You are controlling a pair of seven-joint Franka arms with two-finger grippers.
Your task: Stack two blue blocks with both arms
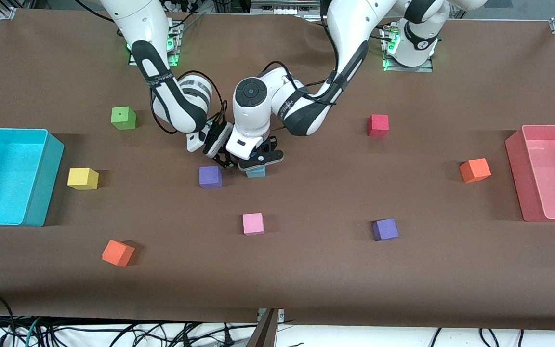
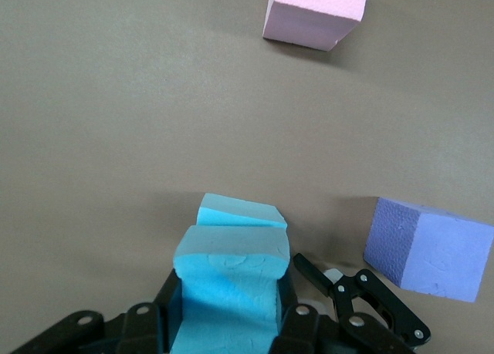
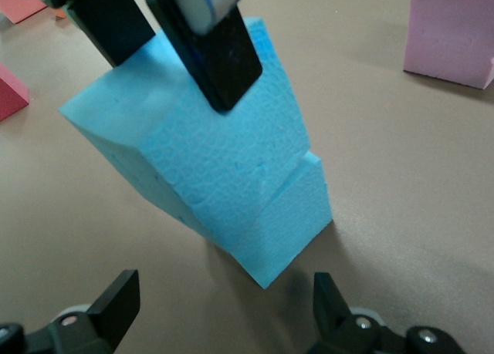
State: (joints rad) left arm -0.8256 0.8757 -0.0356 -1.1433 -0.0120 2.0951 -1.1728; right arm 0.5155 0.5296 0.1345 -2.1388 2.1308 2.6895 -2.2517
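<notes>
My left gripper point(image 1: 259, 161) point(image 2: 229, 286) is shut on a sky-blue block point(image 2: 228, 292) point(image 3: 193, 146). It holds that block on top of a second blue block point(image 1: 256, 173) point(image 2: 239, 214) point(image 3: 297, 215) that sits on the table at the middle. The upper block sits slightly askew and overhangs the lower one. Its fingers point(image 3: 220, 57) clamp two opposite faces. My right gripper point(image 1: 223, 161) point(image 3: 224, 300) hangs open just beside the pair, toward the right arm's end, with nothing between its fingers.
A purple cube point(image 1: 210, 176) point(image 2: 428, 246) lies close beside the stack. A pink cube point(image 1: 253, 223) point(image 3: 451, 34) sits nearer the front camera. Other cubes are scattered: purple point(image 1: 385, 229), red point(image 1: 378, 125), orange point(image 1: 475, 169). A cyan bin point(image 1: 41, 178) and a pink bin point(image 1: 516, 164) stand at the table ends.
</notes>
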